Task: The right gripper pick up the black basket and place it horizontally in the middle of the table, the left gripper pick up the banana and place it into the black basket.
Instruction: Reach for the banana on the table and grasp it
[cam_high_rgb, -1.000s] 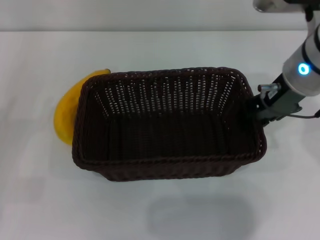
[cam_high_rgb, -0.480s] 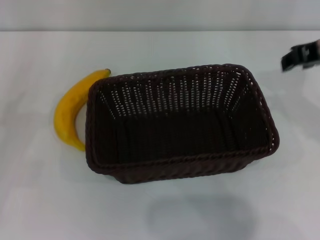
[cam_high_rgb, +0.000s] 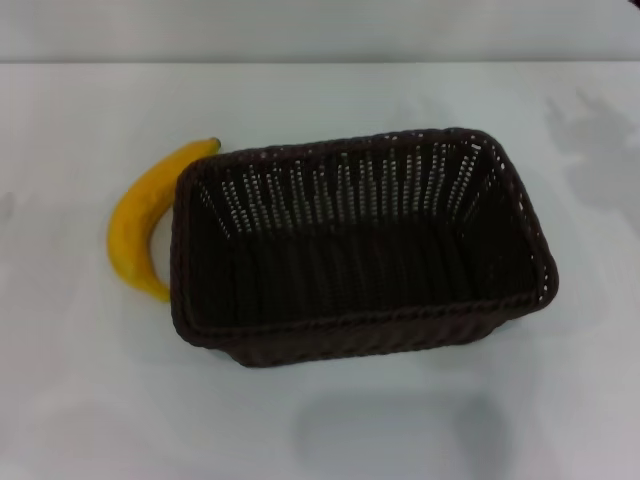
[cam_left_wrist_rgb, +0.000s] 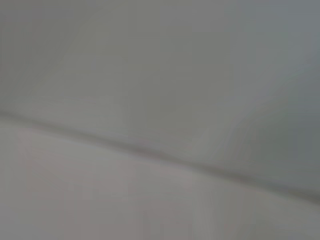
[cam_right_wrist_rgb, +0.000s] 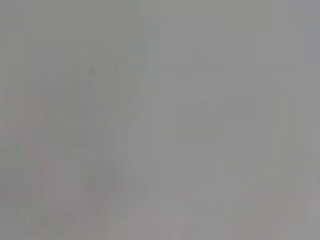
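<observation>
Banana (cam_high_rgb: 135, 230) lay on the table (cam_high_rgb: 80, 400) at the left, curved, stem tip pointing toward the far side and tucked against the left end of the black basket (cam_high_rgb: 360, 250). Whether it touched the wicker or merely sat just beside it could not be settled from the head view.

Handling estimate, banana: light, smooth skin, somewhat slippery, bruises under a hard pinch. Best taken across the thick middle of the curve, on the outer side away from the basket, where the jaws have room; the stem end is crowded by the rim.

Basket sat upright near the middle of the table, long axis running left to right with a slight skew, open top up, nothing inside. Judged light and fairly stiff, with some give in the woven walls; the braided rim is the natural hold. The placing step looked done; the banana step not yet begun.

Neither the left gripper nor the right gripper appeared in the head view. Both wrist views showed only plain pale surface, no fingers, so the opening of either tool could not be told, but both were empty. Arm poses likewise not visible.
</observation>
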